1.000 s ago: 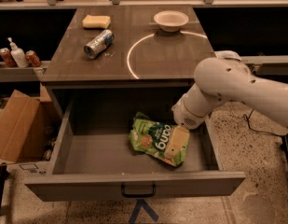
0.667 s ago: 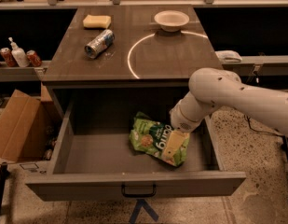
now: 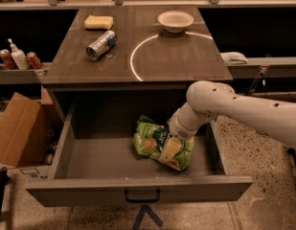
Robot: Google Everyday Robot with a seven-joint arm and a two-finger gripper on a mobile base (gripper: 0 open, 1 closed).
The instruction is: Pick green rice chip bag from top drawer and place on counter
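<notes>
Brown cardboard box [image 3: 16,128], flaps open, stands on the floor at far left, beside the cabinet. Above it, on a low grey ledge [image 3: 23,74]: two red cans [image 3: 5,59] and a white pump bottle [image 3: 17,57] between them. Counter [image 3: 186,63], dark grey-brown and glossy, carries four items: a yellow sponge [image 3: 98,22] at the back left; a silver can [image 3: 101,45] lying on its side just in front of the sponge; a thin white arc [image 3: 133,56] marked across the middle; a white bowl [image 3: 175,20] at the back, resting on the far end of that arc. Top drawer [image 3: 90,162], grey and shallow, is pulled fully out below the counter's front edge, with a small dark handle [image 3: 142,195] centred on its front panel. Green rice chip bag [image 3: 150,140], crinkled, lies on the drawer floor right of centre, well apart from the left wall. Gripper [image 3: 170,150], tan at its tip, is down inside the drawer and pressed onto the right half of the bag; how wide it stands cannot be told, but it does not yet grip the bag. White arm [image 3: 233,109] reaches in from the right edge, over the drawer's right wall. A white flat object [image 3: 233,57] lies on the ledge right of the counter. Speckled floor [image 3: 267,195] shows at lower right.
</notes>
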